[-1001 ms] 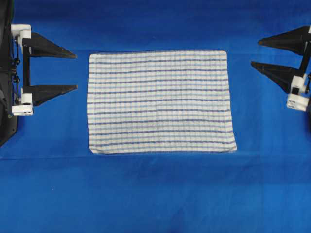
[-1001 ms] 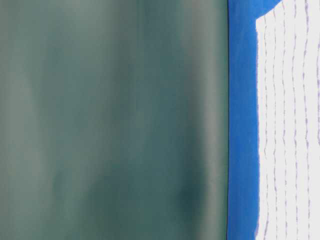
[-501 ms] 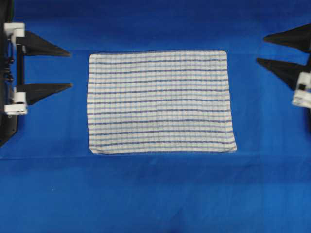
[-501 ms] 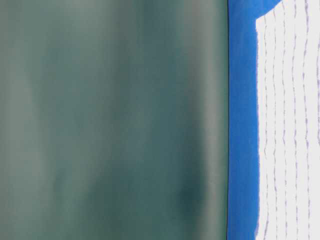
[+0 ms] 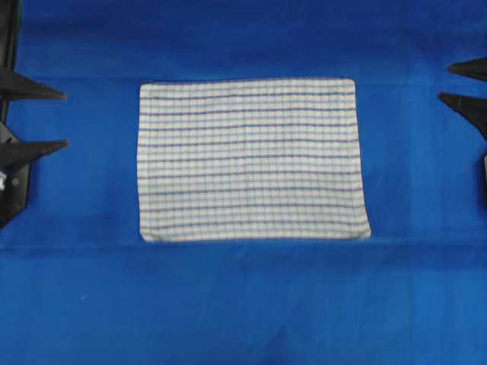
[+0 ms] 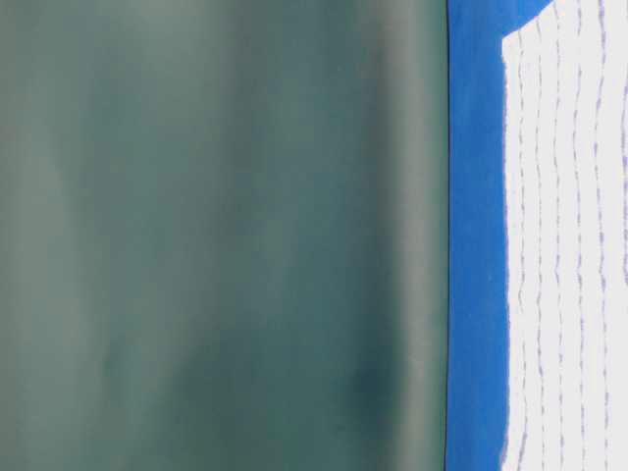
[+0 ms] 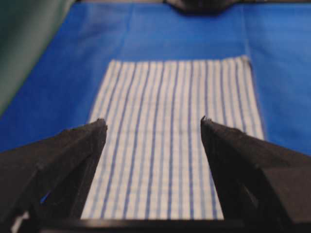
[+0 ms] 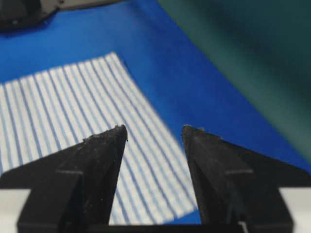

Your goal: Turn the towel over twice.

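Observation:
The towel [image 5: 251,160], white with thin blue stripes, lies flat and spread out in the middle of the blue table cover [image 5: 243,304]. My left gripper [image 5: 65,119] hovers at the left edge, open and apart from the towel's left hem. The right gripper [image 5: 444,82] is at the right edge, also open and well off the towel's right hem. In the left wrist view the towel [image 7: 175,87] stretches away beyond the open, empty left gripper [image 7: 153,120]. In the right wrist view the towel's corner [image 8: 63,107] lies beyond the open, empty right gripper [image 8: 154,128]. The table-level view catches part of the towel's striped face at its right side.
The blue cover [image 6: 476,245] spreads past the towel on all sides, with a faint crease [image 5: 426,243] running along the towel's near edge. A dark green backdrop [image 6: 216,235] stands behind the table. The opposite arm's dark base [image 7: 197,5] sits at the far end.
Both arms have drawn back outward, the left toward the left edge and the right toward the right edge. The right jaws have narrowed slightly. The towel has not moved.

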Motion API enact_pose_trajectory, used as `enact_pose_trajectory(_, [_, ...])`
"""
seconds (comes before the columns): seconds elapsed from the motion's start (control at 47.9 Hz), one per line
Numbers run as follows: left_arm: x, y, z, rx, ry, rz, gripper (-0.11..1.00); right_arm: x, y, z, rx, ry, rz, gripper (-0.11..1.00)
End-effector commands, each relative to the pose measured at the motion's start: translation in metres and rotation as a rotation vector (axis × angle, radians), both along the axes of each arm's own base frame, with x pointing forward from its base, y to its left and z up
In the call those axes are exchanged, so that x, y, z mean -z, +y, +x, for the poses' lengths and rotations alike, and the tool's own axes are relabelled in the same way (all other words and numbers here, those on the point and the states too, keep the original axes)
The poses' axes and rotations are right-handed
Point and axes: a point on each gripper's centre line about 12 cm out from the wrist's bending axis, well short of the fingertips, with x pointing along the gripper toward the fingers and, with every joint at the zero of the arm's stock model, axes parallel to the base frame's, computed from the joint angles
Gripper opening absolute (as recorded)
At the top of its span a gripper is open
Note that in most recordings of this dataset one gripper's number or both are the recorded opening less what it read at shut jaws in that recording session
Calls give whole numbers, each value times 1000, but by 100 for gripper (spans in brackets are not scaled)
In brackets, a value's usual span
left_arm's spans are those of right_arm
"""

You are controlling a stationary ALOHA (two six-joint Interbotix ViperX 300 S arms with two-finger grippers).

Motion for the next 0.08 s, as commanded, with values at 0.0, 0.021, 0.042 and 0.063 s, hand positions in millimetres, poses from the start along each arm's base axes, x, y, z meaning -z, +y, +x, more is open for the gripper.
enact_pose_trajectory(0.0, [4,0,-1,-4,1,-5,74,6,0,-2,-2,2,7,56])
enact_pose_trajectory(0.021, [7,0,-2,-4,4,-5,74,10,0,-4,-3,4,12,56])
enact_pose_trajectory(0.042, [8,0,-2,-4,7,-6,74,13,0,-5,-1,8,18,56])
enact_pose_trajectory(0.063, [11,0,-2,-4,12,-6,74,15,0,-6,0,6,22,56])
